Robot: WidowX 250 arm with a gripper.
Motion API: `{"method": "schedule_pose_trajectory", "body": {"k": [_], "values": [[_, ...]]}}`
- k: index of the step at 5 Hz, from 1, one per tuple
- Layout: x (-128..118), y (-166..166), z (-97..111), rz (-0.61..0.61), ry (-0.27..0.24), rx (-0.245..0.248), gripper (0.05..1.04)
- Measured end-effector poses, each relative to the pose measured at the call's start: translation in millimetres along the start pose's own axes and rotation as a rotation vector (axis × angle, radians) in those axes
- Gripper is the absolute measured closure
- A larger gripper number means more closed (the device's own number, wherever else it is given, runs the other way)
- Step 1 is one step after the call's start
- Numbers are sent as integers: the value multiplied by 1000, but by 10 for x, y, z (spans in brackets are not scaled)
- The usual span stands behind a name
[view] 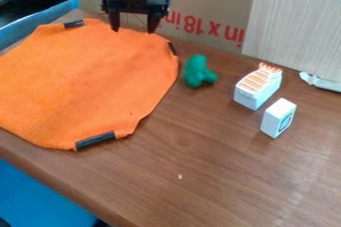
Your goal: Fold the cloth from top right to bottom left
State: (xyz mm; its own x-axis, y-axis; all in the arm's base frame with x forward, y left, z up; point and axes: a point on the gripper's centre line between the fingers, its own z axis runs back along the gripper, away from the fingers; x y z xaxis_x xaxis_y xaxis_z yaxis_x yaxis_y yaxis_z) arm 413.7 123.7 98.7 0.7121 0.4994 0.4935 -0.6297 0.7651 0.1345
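An orange cloth (86, 81) lies spread nearly flat over the left part of the wooden table. Dark strips mark its edge at the upper left, at the upper right and at the bottom. The black gripper (134, 28) hangs at the cloth's far edge, top centre-left of the view. Its two fingers are apart, pointing down, with nothing visible held between them. Whether the tips touch the cloth, I cannot tell.
Right of the cloth stands a green toy (197, 71). Farther right are a white block with an orange-striped top (257, 86) and a small white block (278, 118). A cardboard panel (200, 2) and a pale ribbed panel (296, 27) rise behind the wooden table (200, 171).
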Motion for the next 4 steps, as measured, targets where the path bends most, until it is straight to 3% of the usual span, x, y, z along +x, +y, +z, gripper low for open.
{"method": "schedule_pose_trajectory", "body": {"k": [2,4], "values": [[17,-89,-157,5,9,24,83],[-56,-362,-96,-26,2,-4,83]]}}
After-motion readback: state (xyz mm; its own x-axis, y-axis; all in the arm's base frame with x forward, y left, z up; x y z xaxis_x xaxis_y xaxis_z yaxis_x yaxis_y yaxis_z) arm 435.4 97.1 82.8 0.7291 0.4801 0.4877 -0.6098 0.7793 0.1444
